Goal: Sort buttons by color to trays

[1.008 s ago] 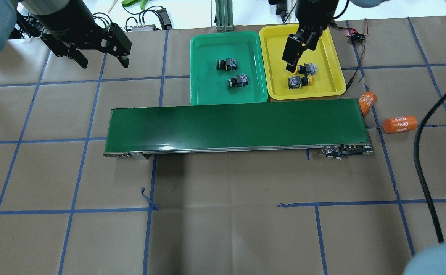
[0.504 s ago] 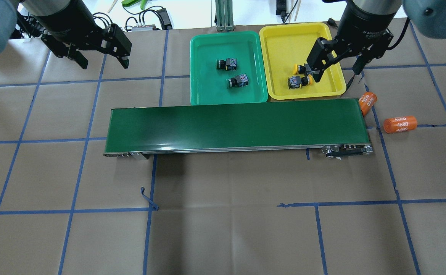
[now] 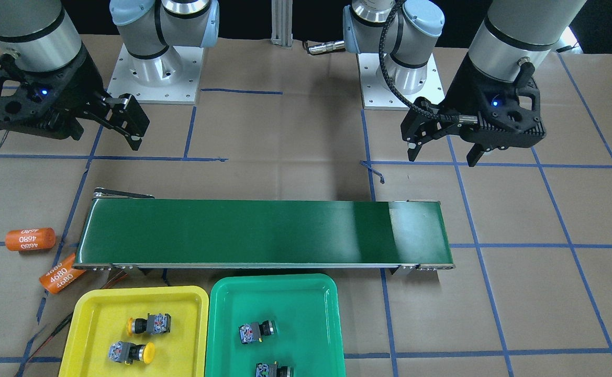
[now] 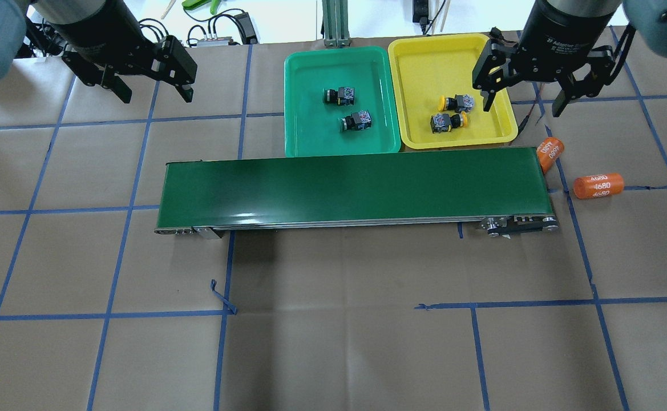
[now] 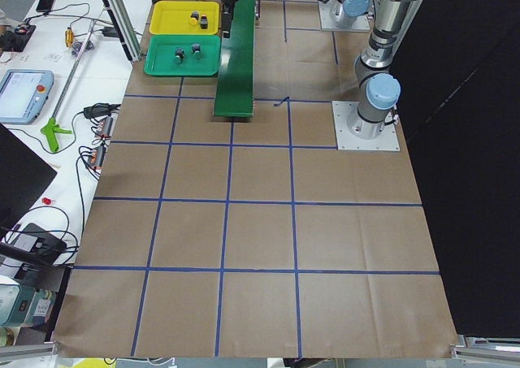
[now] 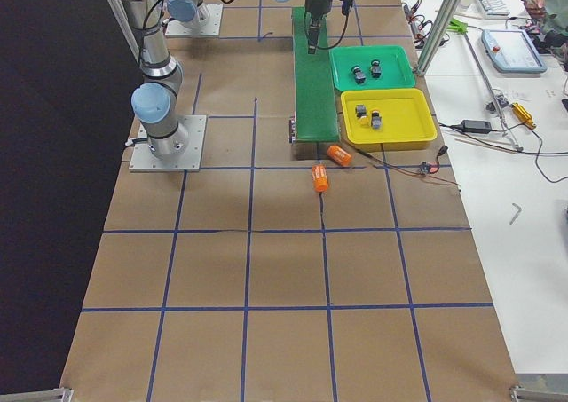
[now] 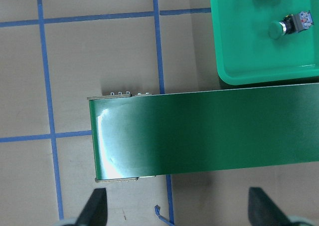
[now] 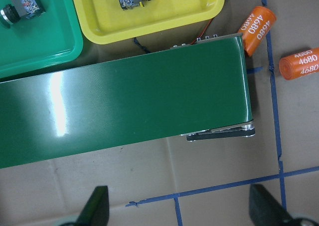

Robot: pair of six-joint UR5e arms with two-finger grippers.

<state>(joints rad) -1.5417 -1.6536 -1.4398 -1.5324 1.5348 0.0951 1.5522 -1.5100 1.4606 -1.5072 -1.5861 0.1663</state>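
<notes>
Yellow-capped buttons [image 4: 448, 121] lie in the yellow tray [image 4: 419, 68], green-capped buttons [image 4: 356, 120] in the green tray [image 4: 310, 74].

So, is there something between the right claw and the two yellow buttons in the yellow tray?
Nothing visible. In the overhead view the right claw hangs open over the edge of the yellow tray, and the yellow buttons lie uncovered on its floor, with nothing over them.

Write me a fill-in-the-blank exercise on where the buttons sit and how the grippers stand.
The yellow tray holds ___ yellow-capped buttons.
The green tray holds two ___-capped buttons.
Neither the left gripper nor the right gripper is shut; both are ___.
The orange cylinders beside the conveyor belt are marked ___.
Missing: two; green; open; 4680.
</notes>
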